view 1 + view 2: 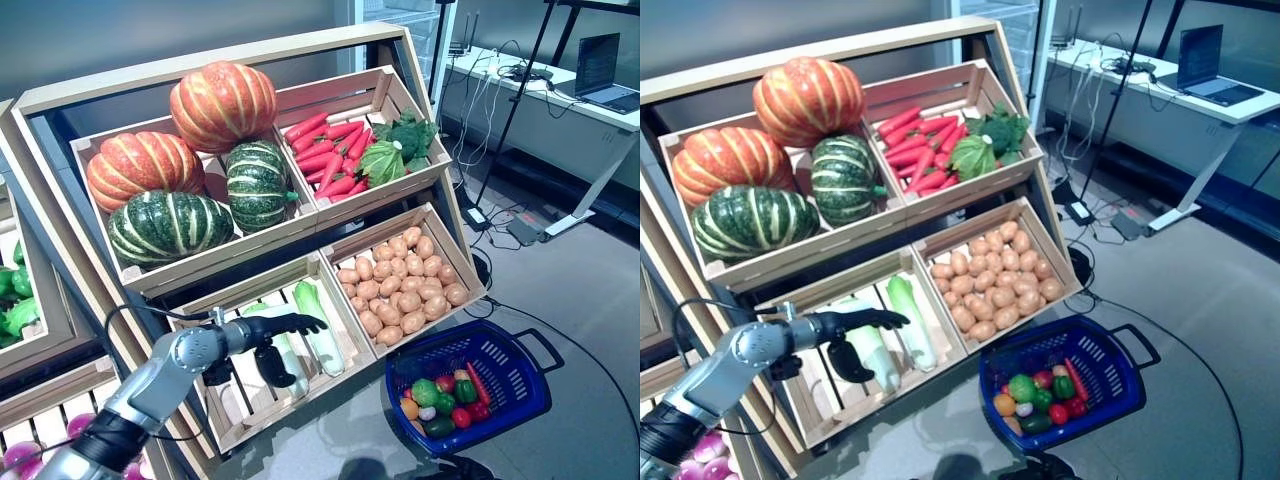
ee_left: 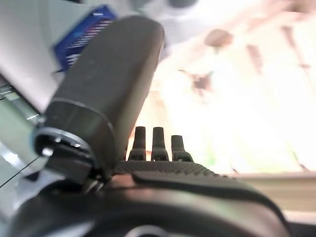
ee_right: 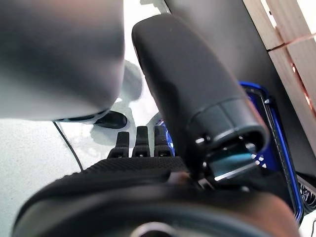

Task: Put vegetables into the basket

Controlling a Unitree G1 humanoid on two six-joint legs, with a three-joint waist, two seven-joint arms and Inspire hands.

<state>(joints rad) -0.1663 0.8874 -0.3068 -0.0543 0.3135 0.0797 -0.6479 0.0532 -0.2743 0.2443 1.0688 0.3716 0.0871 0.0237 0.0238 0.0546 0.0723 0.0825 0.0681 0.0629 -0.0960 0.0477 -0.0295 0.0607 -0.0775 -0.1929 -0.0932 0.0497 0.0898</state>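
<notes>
Already several small vegetables are held in the blue plastic basket [image 1: 510, 385]; pale green cabbages [image 1: 318, 325] are approached by the left hand [image 1: 285, 325], fingers straight, empty.

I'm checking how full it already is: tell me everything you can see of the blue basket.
The blue basket is plastic by its look, with slotted lattice walls, a rounded rim and a dark handle folded outward at its far end. It stands upright on the grey floor, just below the potato crate. Small red, green and orange vegetables lie heaped in its near end; the rest of it shows bare. No hand touches it.
</notes>
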